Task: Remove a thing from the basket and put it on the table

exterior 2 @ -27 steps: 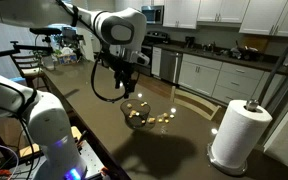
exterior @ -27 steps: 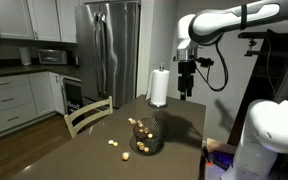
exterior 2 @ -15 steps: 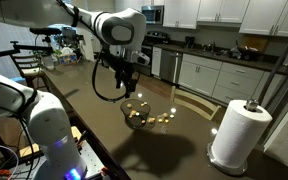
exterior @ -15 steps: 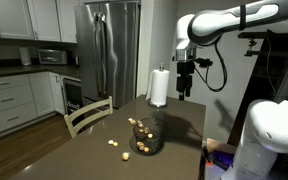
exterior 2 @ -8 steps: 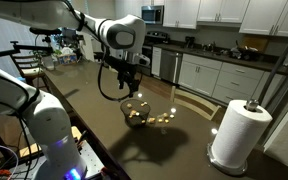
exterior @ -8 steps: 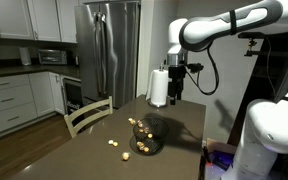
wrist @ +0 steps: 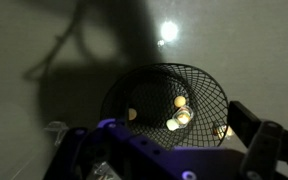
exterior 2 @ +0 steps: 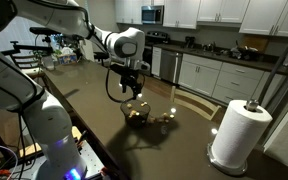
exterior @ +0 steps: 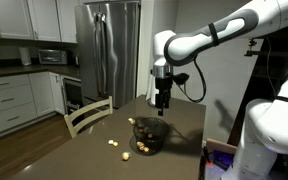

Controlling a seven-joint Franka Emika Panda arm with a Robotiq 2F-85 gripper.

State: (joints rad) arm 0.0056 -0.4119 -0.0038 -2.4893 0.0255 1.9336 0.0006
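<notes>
The dark wire basket (exterior: 149, 137) stands on the dark brown table (exterior: 89, 155) and shows in both exterior views (exterior 2: 137, 113). It holds small pale round things (wrist: 179, 102) and a shiny wrapped one (wrist: 175, 121). My gripper (exterior: 162, 101) hangs just above the basket, also seen from the other side (exterior 2: 134, 89). In the wrist view the basket (wrist: 199, 82) lies right under the gripper (wrist: 146, 122), whose fingers are spread open with nothing between them.
Small pale pieces (exterior: 112, 143) (exterior 2: 165, 120) lie on the table beside the basket (wrist: 221, 130). A paper towel roll (exterior 2: 235, 132) stands on the table. A chair (exterior: 87, 115) sits at the table's edge. A fridge (exterior: 109, 50) and counters stand behind.
The arm has moved a little sideways near the basket and come down closer to it. The gripper stays open and empty.
</notes>
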